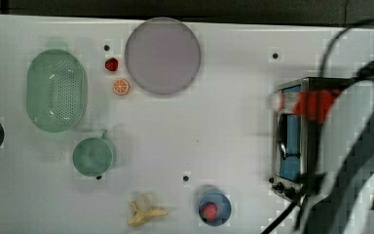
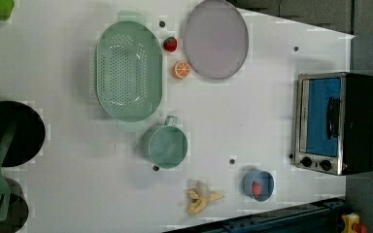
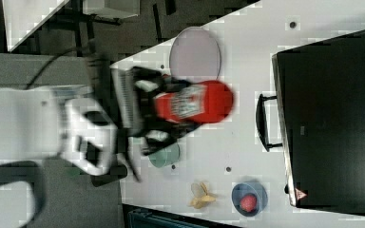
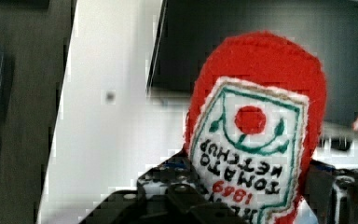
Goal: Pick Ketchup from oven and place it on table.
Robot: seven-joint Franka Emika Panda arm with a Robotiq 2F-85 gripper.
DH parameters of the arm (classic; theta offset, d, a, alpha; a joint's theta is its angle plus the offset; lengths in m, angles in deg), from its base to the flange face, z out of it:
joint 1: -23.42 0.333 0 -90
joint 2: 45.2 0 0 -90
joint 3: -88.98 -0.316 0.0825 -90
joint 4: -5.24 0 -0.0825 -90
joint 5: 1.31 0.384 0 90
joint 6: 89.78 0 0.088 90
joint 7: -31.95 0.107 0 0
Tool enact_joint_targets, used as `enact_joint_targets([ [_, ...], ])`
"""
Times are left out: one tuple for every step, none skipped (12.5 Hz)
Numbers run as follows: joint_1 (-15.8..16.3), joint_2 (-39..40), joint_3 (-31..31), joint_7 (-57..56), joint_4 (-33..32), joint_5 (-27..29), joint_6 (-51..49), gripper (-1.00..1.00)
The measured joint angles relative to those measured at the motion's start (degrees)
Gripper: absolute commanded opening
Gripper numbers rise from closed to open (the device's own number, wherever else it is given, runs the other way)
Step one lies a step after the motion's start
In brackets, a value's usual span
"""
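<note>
- The gripper [image 3: 171,114] is clamped on the Ketchup [image 3: 197,102], its fingers [image 3: 145,85] set partway apart on either side of the bottle's body.
- The wrist view shows the red bottle [image 4: 256,130] between the jaws, white label towards the camera.
- In the right view the bottle hangs above the table [image 3: 247,71], in front of the oven [image 3: 332,118] and apart from its handle [image 3: 262,122].
- In the top view the bottle [image 1: 311,103] lies across the oven's [image 1: 292,136] front edge, near the table's [image 1: 224,126] right edge.
</note>
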Motion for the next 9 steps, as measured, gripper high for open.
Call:
enact_joint_targets([
  [1.6,-1.2,-1.3,-0.3,0.0,-0.2,-1.3,0.27],
  [2.1,-1.8,-3.5,-0.4,-0.1,0.1,-1.6,0.27],
  [2.3,-2.0,-6.1,-0.3,-0.1,0.1,-2.4,0.27],
  [2.8,-1.9,-8.6,-0.5,-0.1,-0.9,-2.5,0.27],
  [3.5,-1.6,-10.9,-0.5,-0.5,-1.2,-2.1,0.27],
  [4.1,-1.2,-13.6,-0.5,-1.6,-0.6,-2.1,0.27],
  [4.4,-0.9,-16.8,-0.5,-3.4,0.6,-2.3,0.27],
  [5.2,-0.4,-19.3,-0.5,-5.1,0.5,-2.0,0.27],
  [6.9,-0.1,-20.7,-0.5,-7.8,0.0,-1.8,0.27],
])
